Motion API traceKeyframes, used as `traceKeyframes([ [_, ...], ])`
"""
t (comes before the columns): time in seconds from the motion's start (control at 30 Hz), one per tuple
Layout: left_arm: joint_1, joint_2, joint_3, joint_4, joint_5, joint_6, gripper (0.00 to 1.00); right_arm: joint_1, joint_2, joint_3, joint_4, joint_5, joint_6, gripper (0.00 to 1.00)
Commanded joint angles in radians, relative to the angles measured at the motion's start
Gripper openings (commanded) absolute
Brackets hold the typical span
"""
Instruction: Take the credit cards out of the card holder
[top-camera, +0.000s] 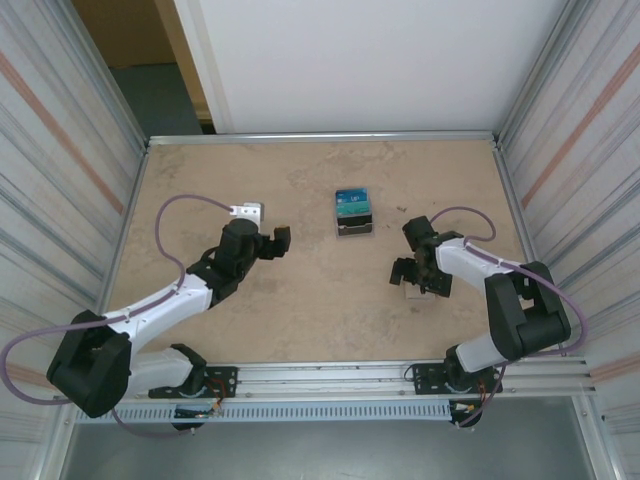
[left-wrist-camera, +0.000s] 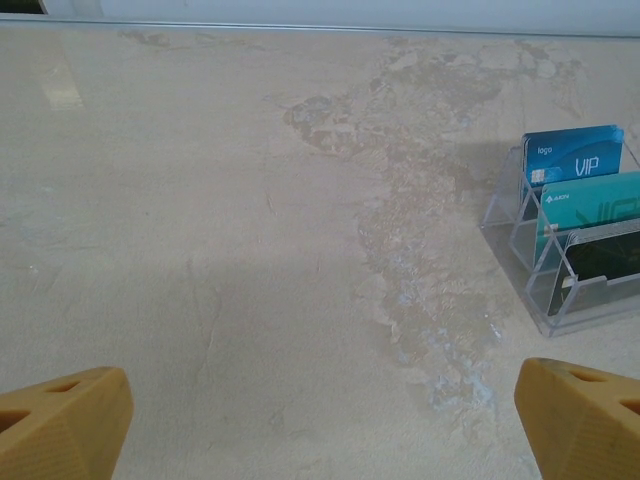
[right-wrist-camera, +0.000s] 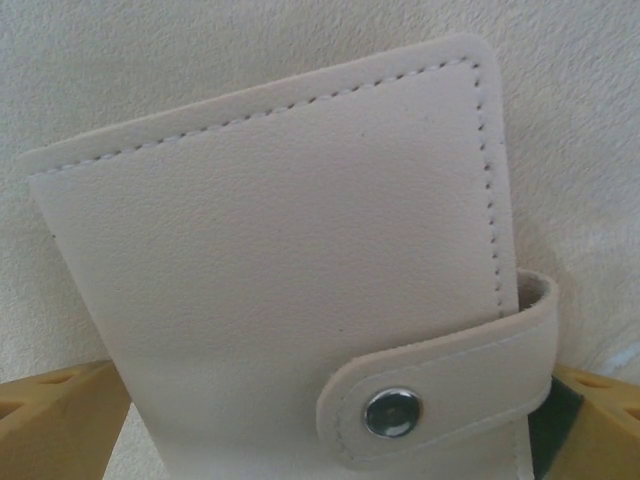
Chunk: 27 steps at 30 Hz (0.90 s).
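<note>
Three thin rectangular credit cards, one blue and marked VIP, one teal, one dark, stand upright in the stepped slots of a clear plastic card holder toward the far middle of the mottled beige surface. From above, the holder lies between the two arms, apart from both.

The left claw hangs wide open, well above bare surface, with the holder ahead and to its right. To lift a card cleanly it should probably swing right, come down over the rearmost blue card's top edge, pinch across the thin faces and pull straight up along the slot. The light holder may tip or slide, so steadying it would help.

The right claw straddles a cream stitched leather wallet whose strap is snapped shut. Whether the fingers grip it or merely flank it I cannot tell. In the overhead view that claw sits near the holder's right side and could crowd the approach.
</note>
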Motion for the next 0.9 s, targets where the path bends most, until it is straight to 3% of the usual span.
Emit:
traceKeyframes([
  [0.0,0.006,-0.026,0.033,-0.009,-0.041,-0.029,0.99,0.053,0.043,0.013,-0.007,-0.029,-0.005,0.97],
  [0.17,0.062,-0.047,0.057,-0.095,-0.035,-0.151,0.99,0.122,0.034,0.007,-0.003,0.007,-0.013,0.82],
  [0.33,0.149,-0.063,0.058,-0.156,0.055,-0.27,0.99,0.164,0.001,-0.011,0.049,0.016,-0.032,0.71],
  [0.6,0.183,-0.076,0.065,-0.159,0.167,-0.296,0.99,0.222,-0.103,-0.045,0.138,0.048,-0.049,0.65],
  [0.87,0.171,0.019,0.141,-0.14,0.36,-0.312,0.98,0.311,-0.23,-0.097,0.29,0.111,-0.089,0.64],
])
